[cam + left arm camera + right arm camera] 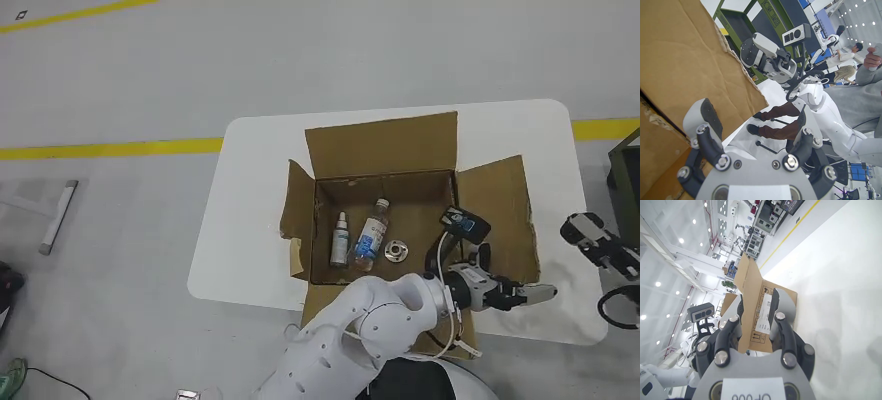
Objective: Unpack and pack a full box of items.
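An open cardboard box [385, 148] stands on the white table [255, 210]. On its floor lie a small white spray bottle [340, 240], a clear bottle with a blue label [369, 236] and a small round metal piece [397, 250]. My left gripper [543, 293] hangs open over the box's right flap [687, 66], fingers [710, 113] spread with nothing between them. My right gripper [582, 233] is off the table's right side, open and empty, pointing at the box [755, 279]. Farther off in the left wrist view is the right gripper [756, 48].
A green metal cart [628, 170] stands just right of the table, close to my right arm. The box's four flaps are folded outward. Bare table lies left of the box and behind it. A yellow floor line [100, 150] runs past the table.
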Controlling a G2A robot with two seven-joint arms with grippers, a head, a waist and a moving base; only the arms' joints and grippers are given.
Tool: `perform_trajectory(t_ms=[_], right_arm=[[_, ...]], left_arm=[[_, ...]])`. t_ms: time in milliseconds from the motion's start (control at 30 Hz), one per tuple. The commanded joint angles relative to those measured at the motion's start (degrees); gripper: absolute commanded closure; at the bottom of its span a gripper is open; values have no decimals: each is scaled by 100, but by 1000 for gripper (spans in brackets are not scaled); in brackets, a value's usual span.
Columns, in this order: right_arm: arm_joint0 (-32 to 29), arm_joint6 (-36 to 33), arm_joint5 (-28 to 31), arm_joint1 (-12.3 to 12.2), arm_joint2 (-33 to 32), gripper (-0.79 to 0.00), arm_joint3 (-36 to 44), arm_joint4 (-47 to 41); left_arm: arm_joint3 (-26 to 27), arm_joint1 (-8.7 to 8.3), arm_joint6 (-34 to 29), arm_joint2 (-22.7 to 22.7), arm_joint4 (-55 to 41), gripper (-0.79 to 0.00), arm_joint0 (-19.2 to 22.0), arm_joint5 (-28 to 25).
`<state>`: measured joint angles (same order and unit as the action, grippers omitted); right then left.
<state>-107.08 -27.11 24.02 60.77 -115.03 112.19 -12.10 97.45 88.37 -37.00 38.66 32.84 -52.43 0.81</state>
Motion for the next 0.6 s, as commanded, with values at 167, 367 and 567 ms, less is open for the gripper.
perform_trajectory(t_ms=[167, 367, 567], right_arm=[[203, -237, -135, -7, 208, -336, -69, 280], [501, -311, -205, -3, 587, -265, -177, 513], [703, -282, -267, 6, 832, 0, -418, 701]], left_arm=[[-101, 33, -4, -11, 54, -785, 32, 16], [-119, 39, -37, 33, 104, -785, -2, 33], [-77, 35, -83, 95, 136, -785, -48, 16]])
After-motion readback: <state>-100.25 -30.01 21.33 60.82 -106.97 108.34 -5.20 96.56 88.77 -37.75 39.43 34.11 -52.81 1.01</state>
